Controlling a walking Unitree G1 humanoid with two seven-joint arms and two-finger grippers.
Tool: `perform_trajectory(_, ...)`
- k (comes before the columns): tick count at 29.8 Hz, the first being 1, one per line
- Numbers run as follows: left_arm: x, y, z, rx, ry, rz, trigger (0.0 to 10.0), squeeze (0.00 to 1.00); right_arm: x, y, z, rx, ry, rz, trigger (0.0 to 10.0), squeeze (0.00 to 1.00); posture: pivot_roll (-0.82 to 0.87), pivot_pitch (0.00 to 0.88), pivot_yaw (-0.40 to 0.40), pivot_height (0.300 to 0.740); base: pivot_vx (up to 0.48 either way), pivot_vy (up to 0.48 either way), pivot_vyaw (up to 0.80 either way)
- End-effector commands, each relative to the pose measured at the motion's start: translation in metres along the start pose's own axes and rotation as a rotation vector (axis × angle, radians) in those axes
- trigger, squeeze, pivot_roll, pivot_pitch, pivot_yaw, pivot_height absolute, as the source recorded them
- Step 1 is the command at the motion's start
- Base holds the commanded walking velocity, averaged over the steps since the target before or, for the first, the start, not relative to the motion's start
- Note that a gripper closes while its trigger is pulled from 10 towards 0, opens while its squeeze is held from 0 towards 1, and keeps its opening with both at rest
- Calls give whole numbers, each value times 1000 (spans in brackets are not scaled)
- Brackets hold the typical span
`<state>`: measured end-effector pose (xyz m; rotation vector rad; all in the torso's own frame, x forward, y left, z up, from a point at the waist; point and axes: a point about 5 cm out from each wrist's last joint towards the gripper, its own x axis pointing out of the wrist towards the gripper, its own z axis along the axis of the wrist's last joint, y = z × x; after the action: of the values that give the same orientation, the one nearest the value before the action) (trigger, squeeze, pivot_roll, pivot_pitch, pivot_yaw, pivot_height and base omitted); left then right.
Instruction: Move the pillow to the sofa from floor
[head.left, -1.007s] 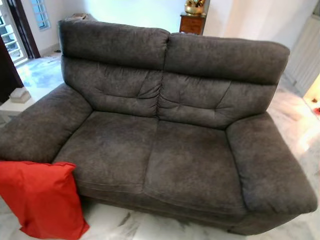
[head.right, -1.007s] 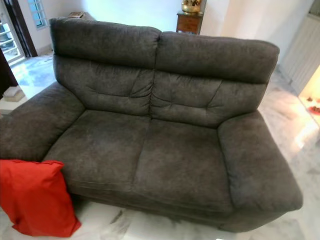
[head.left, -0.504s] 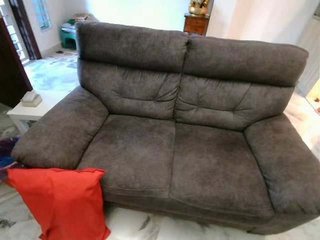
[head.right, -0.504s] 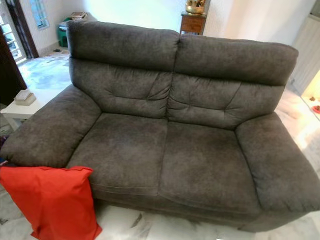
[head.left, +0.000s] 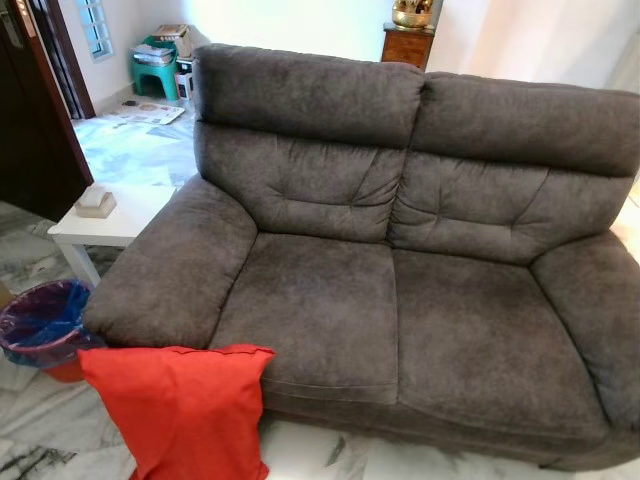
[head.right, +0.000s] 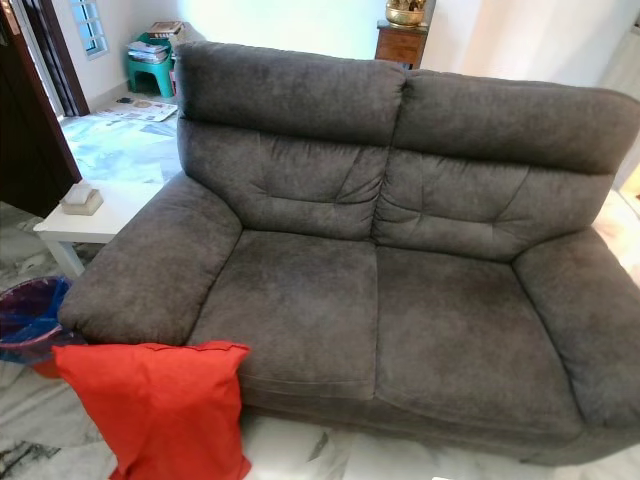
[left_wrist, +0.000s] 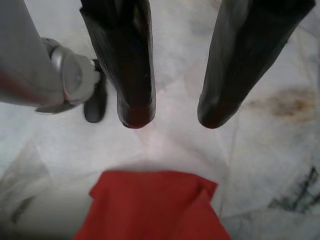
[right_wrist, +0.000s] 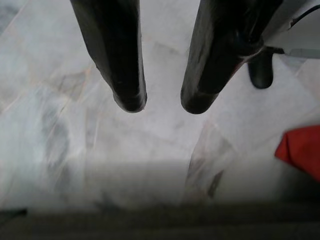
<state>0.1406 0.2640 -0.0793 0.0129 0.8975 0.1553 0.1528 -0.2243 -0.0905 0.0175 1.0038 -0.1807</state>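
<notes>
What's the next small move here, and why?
Probably bend and bring the left claw down onto the pillow. The pillow stands on the floor, leaning against the front of the sofa by its arm, on the robot's left. Both claws are open and hang over bare marble, holding nothing; the pillow's top edge lies just beyond the left claw's fingertips.

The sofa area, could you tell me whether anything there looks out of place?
Yes: the red pillow stands on the marble floor, leaning against the front of the grey sofa below its armrest, rather than lying on the seat. The left gripper hangs open above it, holding nothing.
</notes>
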Motion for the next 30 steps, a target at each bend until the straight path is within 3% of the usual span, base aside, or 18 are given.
perform_trajectory(1, 9, -19, 5, 63, 98, -15, 10000, 0, 5, 49, 24, 169, -36, 133, 10000, 0, 204, 66, -9, 740, 0, 0, 0)
perform_trajectory(30, 10, -17, 12, 50, 59, -25, 10000, 0, 5, 48, 26, 172, -53, 133, 10000, 0, 191, 37, -15, 740, 0, 0, 0)
